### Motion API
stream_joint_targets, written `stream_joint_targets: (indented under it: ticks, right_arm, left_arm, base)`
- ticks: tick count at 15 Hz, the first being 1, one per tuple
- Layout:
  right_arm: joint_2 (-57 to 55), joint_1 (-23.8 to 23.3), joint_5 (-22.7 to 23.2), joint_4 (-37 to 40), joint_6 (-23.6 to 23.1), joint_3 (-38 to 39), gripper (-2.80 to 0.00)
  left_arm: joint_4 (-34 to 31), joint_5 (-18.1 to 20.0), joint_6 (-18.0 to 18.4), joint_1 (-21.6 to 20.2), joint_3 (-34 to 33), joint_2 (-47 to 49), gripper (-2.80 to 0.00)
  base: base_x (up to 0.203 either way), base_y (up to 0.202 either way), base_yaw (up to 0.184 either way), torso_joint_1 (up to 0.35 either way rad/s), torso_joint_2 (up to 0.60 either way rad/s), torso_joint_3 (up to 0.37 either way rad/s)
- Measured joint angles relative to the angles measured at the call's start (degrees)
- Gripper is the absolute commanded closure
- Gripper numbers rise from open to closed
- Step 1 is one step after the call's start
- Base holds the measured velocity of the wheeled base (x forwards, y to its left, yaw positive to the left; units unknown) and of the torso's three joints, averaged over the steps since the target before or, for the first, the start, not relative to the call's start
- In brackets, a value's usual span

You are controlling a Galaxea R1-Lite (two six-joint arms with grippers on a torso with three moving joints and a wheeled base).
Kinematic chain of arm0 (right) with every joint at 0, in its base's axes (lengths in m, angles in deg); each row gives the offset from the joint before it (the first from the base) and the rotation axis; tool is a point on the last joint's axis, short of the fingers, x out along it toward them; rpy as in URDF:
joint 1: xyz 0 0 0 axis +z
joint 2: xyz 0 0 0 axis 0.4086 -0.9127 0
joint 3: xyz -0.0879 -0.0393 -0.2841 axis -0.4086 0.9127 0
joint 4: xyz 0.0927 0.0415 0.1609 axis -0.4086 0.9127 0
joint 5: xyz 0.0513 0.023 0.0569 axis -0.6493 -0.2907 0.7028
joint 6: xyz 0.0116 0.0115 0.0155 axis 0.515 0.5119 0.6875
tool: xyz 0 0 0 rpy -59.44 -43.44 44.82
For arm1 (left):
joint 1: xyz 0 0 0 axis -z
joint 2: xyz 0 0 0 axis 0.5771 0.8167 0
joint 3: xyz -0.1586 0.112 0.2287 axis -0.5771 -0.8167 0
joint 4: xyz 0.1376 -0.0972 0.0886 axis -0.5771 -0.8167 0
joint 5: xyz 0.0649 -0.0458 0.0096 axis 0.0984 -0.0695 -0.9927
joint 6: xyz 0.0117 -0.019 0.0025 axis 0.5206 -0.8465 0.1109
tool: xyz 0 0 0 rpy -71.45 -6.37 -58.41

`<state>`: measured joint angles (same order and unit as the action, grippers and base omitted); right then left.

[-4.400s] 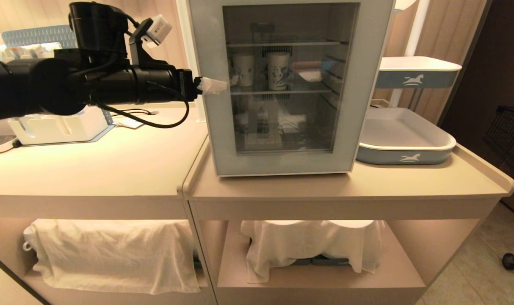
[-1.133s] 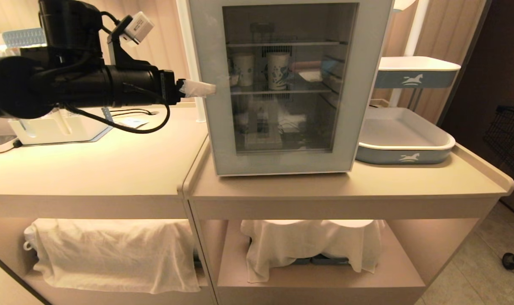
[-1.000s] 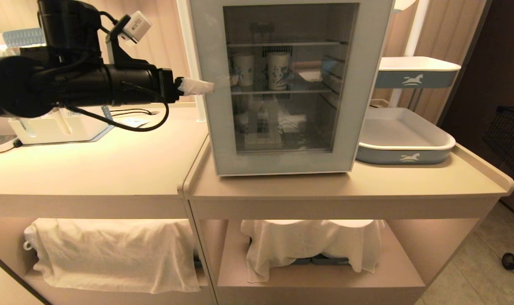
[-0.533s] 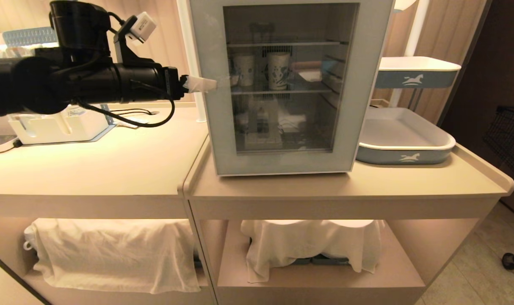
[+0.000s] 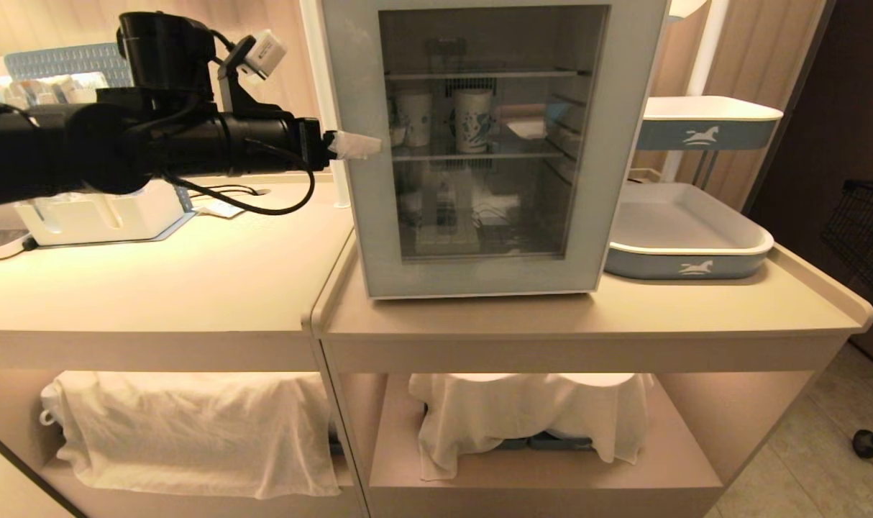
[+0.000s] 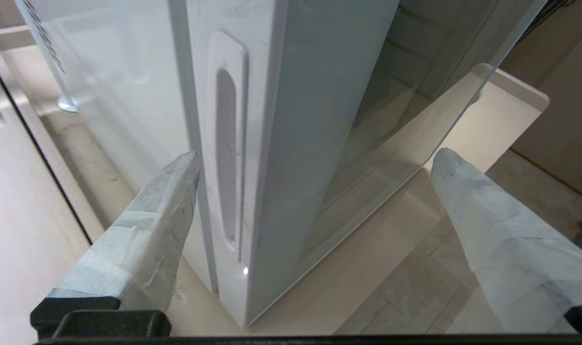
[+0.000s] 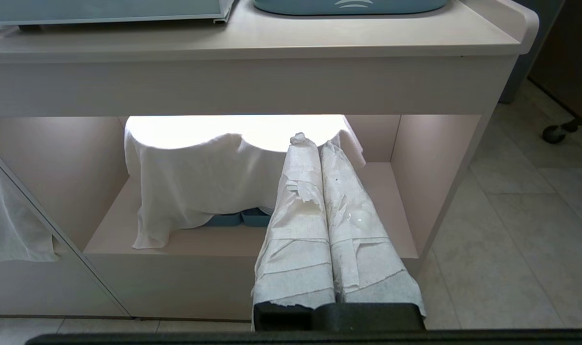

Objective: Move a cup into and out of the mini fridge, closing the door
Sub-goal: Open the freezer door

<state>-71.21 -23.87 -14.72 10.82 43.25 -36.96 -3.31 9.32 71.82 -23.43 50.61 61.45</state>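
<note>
The mini fridge [image 5: 480,284] stands on the counter with its glass door [image 5: 350,216] closed. Behind the glass, the cup [image 5: 474,119] with the blue swirl stands upright on the middle shelf, next to another white cup [image 5: 413,117]. My left gripper [image 5: 361,146] reaches in level from the left, at the height of that shelf. It is open and straddles the door's left edge [image 6: 272,143]. One taped finger [image 6: 176,187] lies by the side handle recess [image 6: 226,153]; the other finger [image 6: 463,191] is out in front of the glass. My right gripper [image 7: 310,141] hangs low, shut and empty.
A blue-and-white tray [image 5: 684,234] lies right of the fridge, with a raised one [image 5: 710,119] behind it. A white holder [image 5: 95,216] and cables sit on the left counter. White cloths [image 5: 192,432] [image 5: 523,417] cover the lower shelves. A black wire cart [image 5: 864,216] stands far right.
My left arm has moved right towards the fridge, after pulling back earlier. Its fingertip now reaches further across the door frame. The door has stayed closed and the cup has not moved.
</note>
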Motion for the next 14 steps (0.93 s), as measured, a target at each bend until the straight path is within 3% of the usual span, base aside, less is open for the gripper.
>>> stream_joint_targets:
  ticks: [14]
  right_arm:
    - [0.0,0.0,0.0,0.0,0.0,0.0,0.00]
  left_arm:
    - [-0.2,-0.2,-1.9,1.9,-0.3,-0.5,-2.80]
  base:
    - [0.000,0.000,0.000,0.000,0.00,0.000]
